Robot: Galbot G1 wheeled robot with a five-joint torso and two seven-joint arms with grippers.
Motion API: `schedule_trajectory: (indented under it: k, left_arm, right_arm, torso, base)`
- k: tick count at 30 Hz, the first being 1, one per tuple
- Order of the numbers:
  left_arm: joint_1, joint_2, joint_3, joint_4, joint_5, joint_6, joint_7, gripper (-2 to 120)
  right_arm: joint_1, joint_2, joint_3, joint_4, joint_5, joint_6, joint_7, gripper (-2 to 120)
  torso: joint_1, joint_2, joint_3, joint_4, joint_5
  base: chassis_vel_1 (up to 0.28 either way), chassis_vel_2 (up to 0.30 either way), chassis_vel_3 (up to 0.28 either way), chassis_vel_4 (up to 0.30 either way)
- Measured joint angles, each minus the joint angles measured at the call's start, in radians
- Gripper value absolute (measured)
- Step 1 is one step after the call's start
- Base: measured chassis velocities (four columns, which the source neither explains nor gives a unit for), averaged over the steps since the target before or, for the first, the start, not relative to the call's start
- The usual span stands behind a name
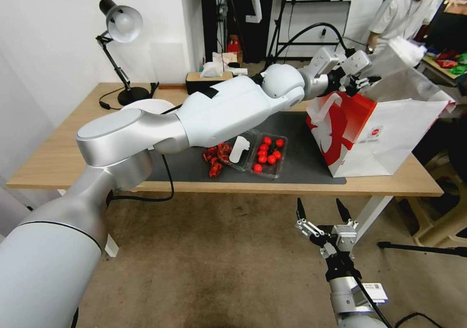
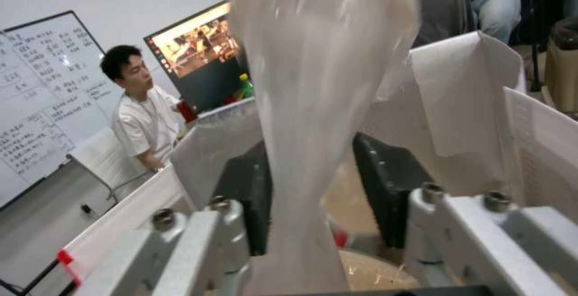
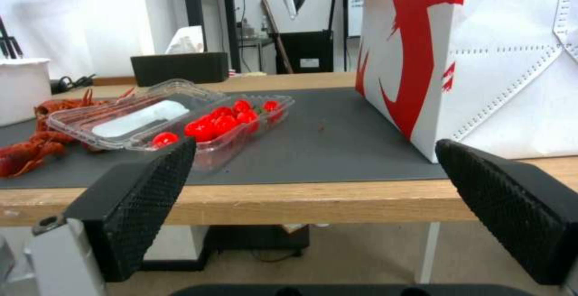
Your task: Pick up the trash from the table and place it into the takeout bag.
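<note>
A clear plastic bag [image 1: 404,50] hung over the open mouth of the takeout bag [image 1: 389,133], pinched by the left gripper [image 1: 361,81], its pads pressed into the plastic bag's narrow waist, presumably so it would fall inside on release. The takeout bag stood upright at the far right end of the table [image 1: 58,162], its rim just under the plastic bag, leaving little clearance. A clamshell tray of red tomatoes [image 1: 266,155] lay well clear. The right gripper [image 1: 321,210] waited, jaws spread, in front of the table's front edge.
</note>
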Motion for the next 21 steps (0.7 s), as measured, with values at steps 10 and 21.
schedule_trajectory:
  k: [10,21]
  left_arm:
    - [0.009,0.062,-0.030,-0.057,-0.002,0.001,-0.018,75]
    - [0.147,0.309,-0.191,-0.350,-0.008,0.044,-0.244,100]
  right_arm:
    - [0.001,0.008,-0.004,-0.002,-0.004,0.000,-0.001,100]
    - [-0.005,0.009,-0.005,0.010,-0.006,0.029,-0.003,100]
  torso:
    - [0.000,0.000,0.000,0.0000,0.0000]
    - [0.000,0.000,0.000,0.0002,-0.0004]
  base:
    - [0.000,0.000,0.000,0.000]
    - [0.000,0.000,0.000,0.000]
